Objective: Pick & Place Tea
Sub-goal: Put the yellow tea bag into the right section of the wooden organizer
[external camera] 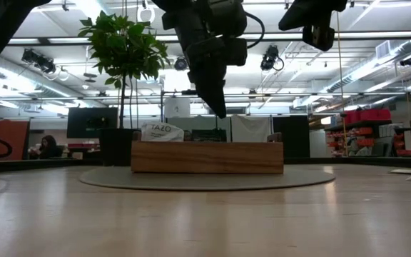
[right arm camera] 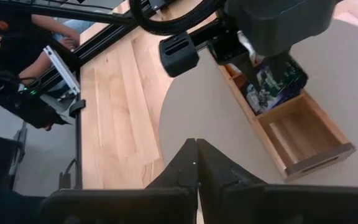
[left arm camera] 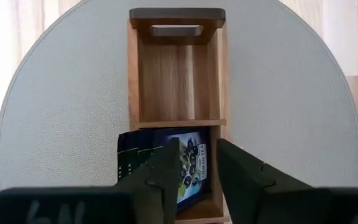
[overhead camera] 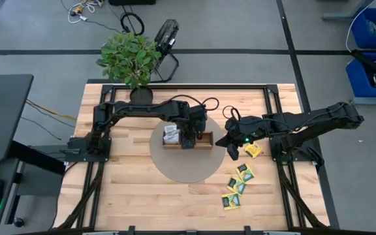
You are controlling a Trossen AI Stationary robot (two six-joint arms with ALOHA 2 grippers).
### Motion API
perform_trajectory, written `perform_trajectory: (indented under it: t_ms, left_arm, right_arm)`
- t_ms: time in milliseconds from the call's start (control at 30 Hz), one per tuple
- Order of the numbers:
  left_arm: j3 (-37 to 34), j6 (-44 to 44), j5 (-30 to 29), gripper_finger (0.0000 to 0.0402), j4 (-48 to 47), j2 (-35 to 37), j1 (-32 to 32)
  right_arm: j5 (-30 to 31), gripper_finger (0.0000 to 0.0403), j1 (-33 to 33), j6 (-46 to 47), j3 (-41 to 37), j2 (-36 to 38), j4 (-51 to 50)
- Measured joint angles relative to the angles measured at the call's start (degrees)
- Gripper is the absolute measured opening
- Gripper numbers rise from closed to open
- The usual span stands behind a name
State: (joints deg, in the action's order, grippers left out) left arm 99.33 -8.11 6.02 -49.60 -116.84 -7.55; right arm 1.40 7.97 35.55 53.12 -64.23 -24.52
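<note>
Right now my left gripper [left arm camera: 194,163] hangs just over the middle slot of the wooden tray [left arm camera: 177,68], its fingers a little apart with nothing between them, and dark blue tea packets [left arm camera: 188,163] stand in that slot below; I think the step is letting go and pulling away, so I would lift straight up and not knock the standing packets. My right gripper [right arm camera: 196,160] waits off the tray's end with its fingers pressed shut and empty; more tea packets [overhead camera: 238,186] lie loose on the table [overhead camera: 129,196] near that arm.
</note>
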Motion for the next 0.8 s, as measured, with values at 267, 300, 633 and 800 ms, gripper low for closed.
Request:
perform_trajectory:
  t_ms: [267, 300, 633, 800]
  left_arm:
    - [0.00, 4.67, -6.29, 0.0120, -2.47, 3.29, 0.68]
    - [0.00, 4.87, -6.47, 0.0119, -2.93, 4.14, 0.99]
    - [0.02, 12.28, -11.20, 0.0113, -2.72, 15.62, 7.80]
    - [0.04, 16.62, -12.12, 0.0112, -2.55, 19.59, 12.32]
  right_arm:
    - [-0.39, 0.0003, 0.02, -0.02, 0.00, 0.31, -2.46]
    - [-0.41, 0.0003, 0.02, 0.00, 0.04, 0.40, -3.56]
    - [-0.41, 0.0004, 0.00, 9.67, 0.04, 2.56, -23.08]
    - [-0.73, 0.0011, 0.00, 18.82, 0.04, 2.64, -34.58]
